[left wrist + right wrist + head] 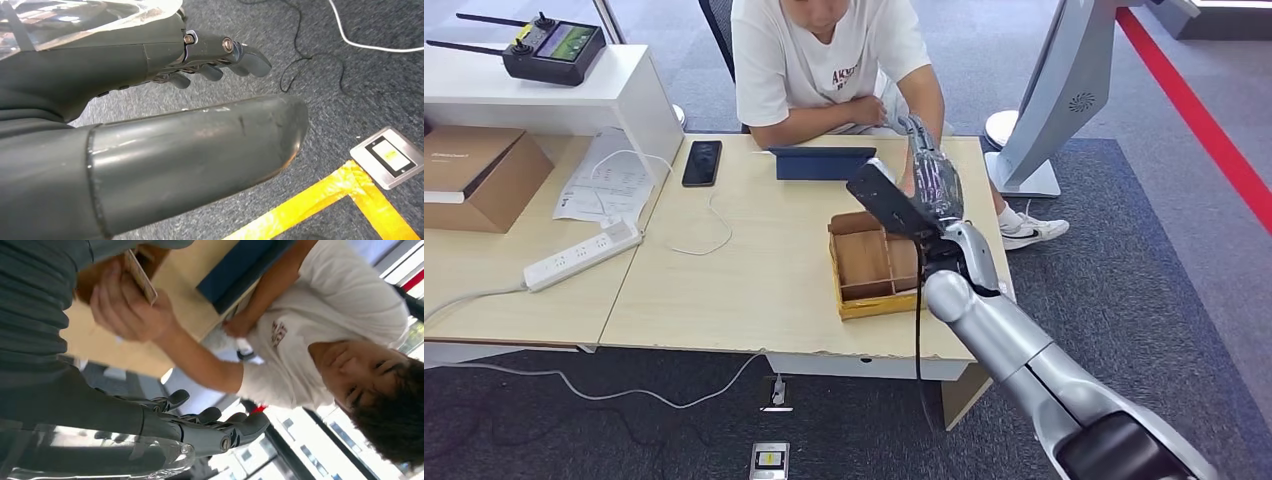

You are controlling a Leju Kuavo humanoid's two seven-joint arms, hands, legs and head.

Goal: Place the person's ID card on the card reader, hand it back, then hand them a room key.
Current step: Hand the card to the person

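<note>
Handover stage: your right hand [929, 175], at the table's [754, 270] 1 o'clock, fingers apart; person's hand [125, 307] holds card [141, 276]; left hand [220, 55] hangs, holding nothing

Bare tabletop [754, 270] between phone [701, 162] and wooden tray [874, 266].

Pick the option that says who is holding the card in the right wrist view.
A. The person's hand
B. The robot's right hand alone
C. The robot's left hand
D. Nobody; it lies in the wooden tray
A: in the right wrist view the person's hand grips the thin tan card, while the robot's right hand has its fingers apart beside it.
</note>
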